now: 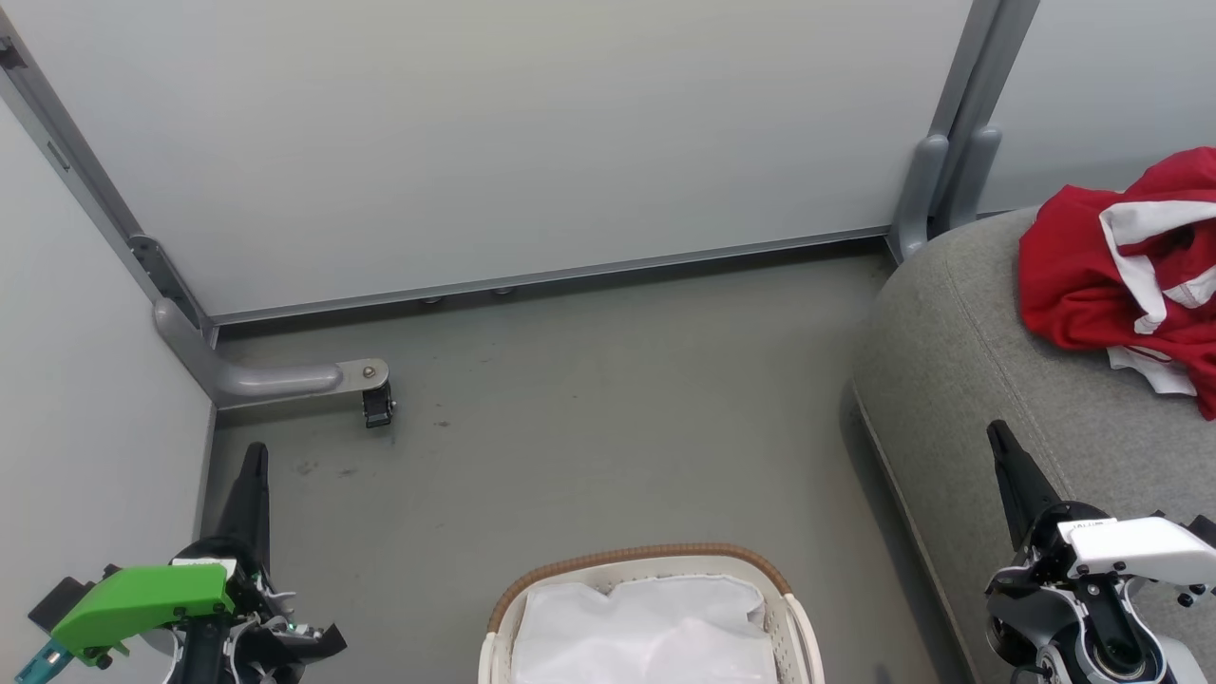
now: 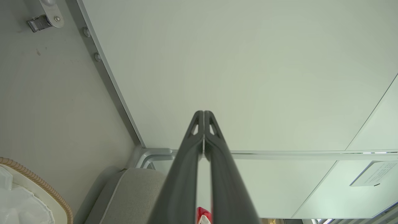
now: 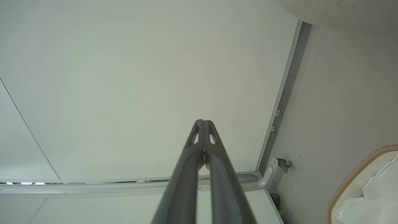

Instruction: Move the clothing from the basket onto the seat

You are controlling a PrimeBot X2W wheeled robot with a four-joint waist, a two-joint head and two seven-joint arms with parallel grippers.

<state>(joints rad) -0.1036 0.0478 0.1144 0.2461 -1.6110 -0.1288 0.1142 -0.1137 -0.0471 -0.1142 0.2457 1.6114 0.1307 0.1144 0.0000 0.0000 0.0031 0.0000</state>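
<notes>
Pale partition panels (image 1: pixel 532 142) wall in a grey floor (image 1: pixel 589 418). The large grey upholstered seat (image 1: pixel 959 380) takes up the robot's right side, its rounded corner close to a panel post. At the bottom centre of the head view the basket (image 1: pixel 646 554) stands on the floor, just beside the seat and between the two arms. It appears to be placed there so that either arm can reach in and swing across. What can be seen of its inside is crumpled white lining (image 1: pixel 646 627); the frame cuts off its near half. The clothing (image 1: pixel 1073 285), a red heap with white stripes and panels, lies on top of the seat toward the far right, well apart from the basket. This suggests the transfer is done or nearly done. The left end effector (image 1: pixel 255 465) and the right end effector (image 1: pixel 999 437) flank the basket with their fingers pointing away from the robot, pressed together and gripping nothing. That looks like the posture of arms at rest rather than mid-reach. A small caster (image 1: pixel 377 408) sits under the frame's foot near the far left corner.
</notes>
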